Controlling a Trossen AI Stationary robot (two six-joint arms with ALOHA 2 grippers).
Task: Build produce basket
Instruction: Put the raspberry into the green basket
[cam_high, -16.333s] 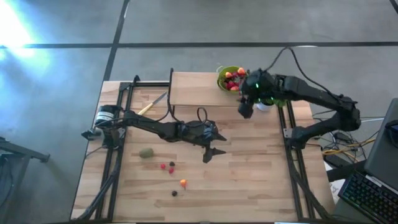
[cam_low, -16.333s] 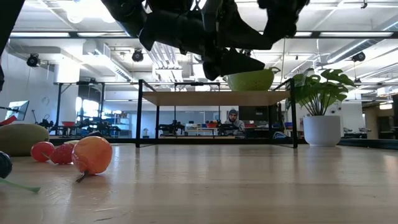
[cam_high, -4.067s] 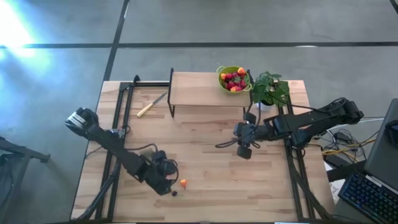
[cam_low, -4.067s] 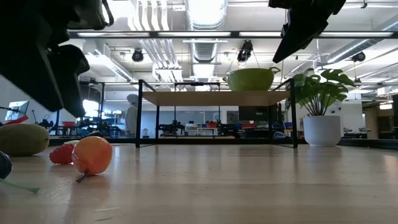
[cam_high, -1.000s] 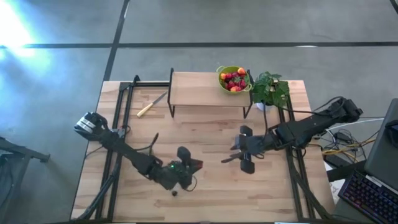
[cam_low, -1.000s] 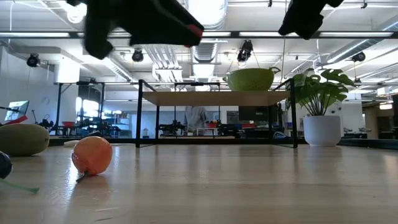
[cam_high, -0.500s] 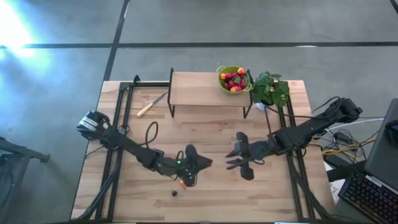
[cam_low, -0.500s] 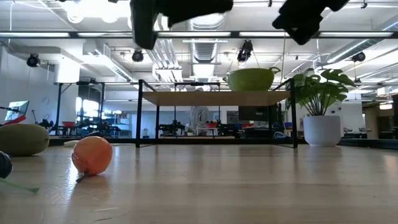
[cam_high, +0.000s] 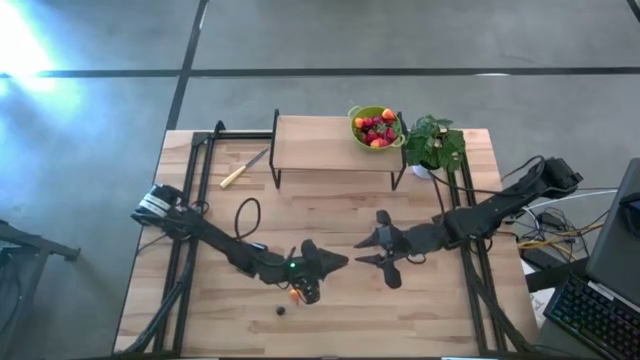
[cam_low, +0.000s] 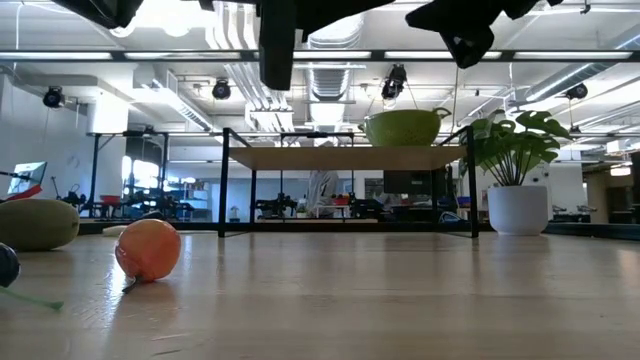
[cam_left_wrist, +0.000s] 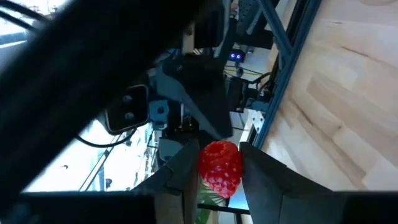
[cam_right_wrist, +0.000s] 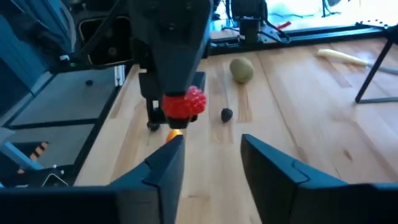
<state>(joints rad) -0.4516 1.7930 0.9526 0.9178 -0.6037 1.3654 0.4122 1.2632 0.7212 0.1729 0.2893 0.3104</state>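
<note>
The lime-green produce basket, holding several small fruits, stands on the raised wooden shelf at the table's far side. My left gripper is in mid-table, above the surface, shut on a red raspberry. My right gripper faces it from the table's right, open, its fingers short of the raspberry and touching nothing. An orange fruit, a dark berry and the kiwi-like fruit lie on the table. My left gripper pinches the red raspberry between its two fingertips, one on each side. The fingers lie about level and point toward the table's right. The raspberry is lifted clear of the table.
A yellow-handled knife lies at the far left beside the shelf's black frame. A leafy plant in a white pot stands to the right of the basket. Bare wood stretches along the near edge to the right of the loose fruits.
My left gripper has carried the raspberry toward the table's right, rolling its wrist, and now points level at my right gripper. My right gripper has come down a little and toward the table's near edge, tipping up from a downward slant to nearly level.
</note>
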